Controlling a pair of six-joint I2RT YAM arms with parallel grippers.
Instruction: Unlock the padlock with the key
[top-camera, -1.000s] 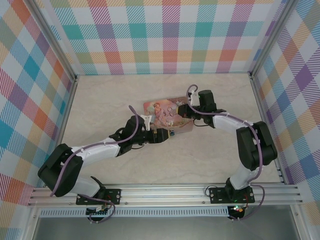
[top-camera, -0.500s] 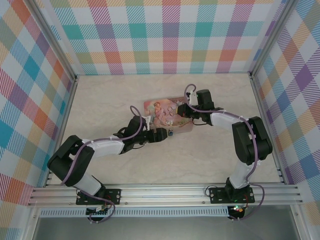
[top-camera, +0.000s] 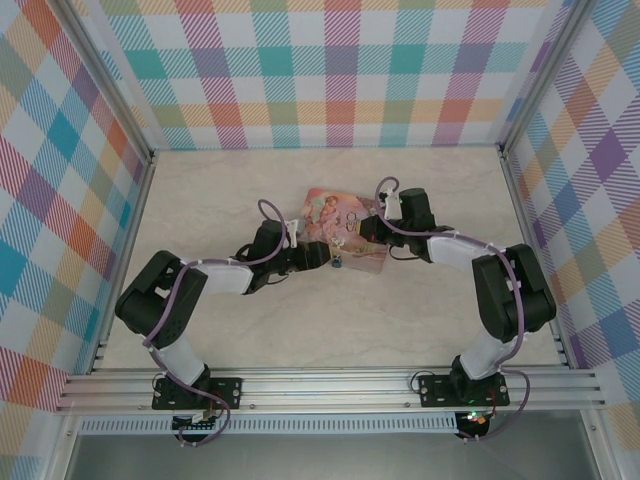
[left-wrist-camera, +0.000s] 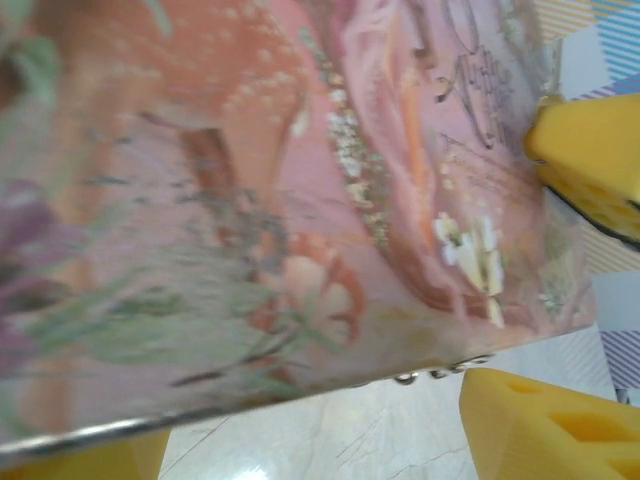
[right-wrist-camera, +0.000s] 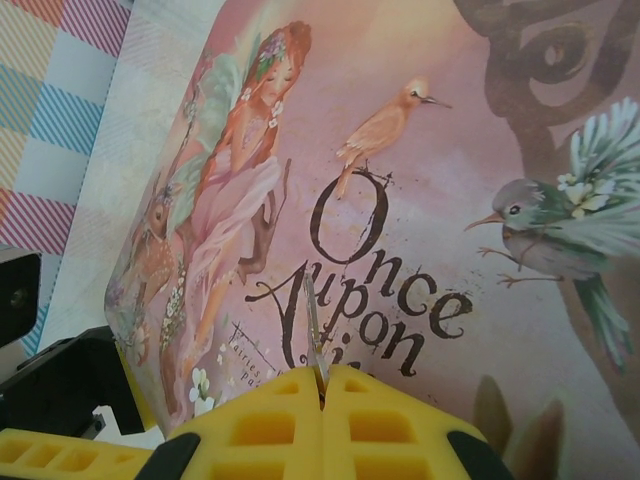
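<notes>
The pink illustrated tin (top-camera: 335, 212) lies mid-table, and the tiny blue padlock (top-camera: 338, 263) hangs at its near edge. My left gripper (top-camera: 322, 256) sits right beside the padlock, open, with its yellow fingers (left-wrist-camera: 545, 425) wide apart along the tin's (left-wrist-camera: 280, 200) lower edge. Small silvery metal bits (left-wrist-camera: 440, 372) show at that edge. My right gripper (top-camera: 366, 228) hovers over the lid, shut on the key (right-wrist-camera: 314, 325). The thin blade sticks out from between the pads (right-wrist-camera: 400, 420) over the tin's lettering (right-wrist-camera: 400, 290). In the right wrist view the right gripper (right-wrist-camera: 322, 385) points at the lid.
Checked walls enclose the marble-patterned table (top-camera: 230, 190) on three sides. Bare room lies to the left, right and front of the tin. In the right wrist view the left gripper's finger (right-wrist-camera: 60, 450) shows at the lower left beside the tin.
The tin has turned and shifted slightly right. My left arm has reached further in toward its near edge and its jaws have narrowed a little. The right gripper stays shut on the key.
</notes>
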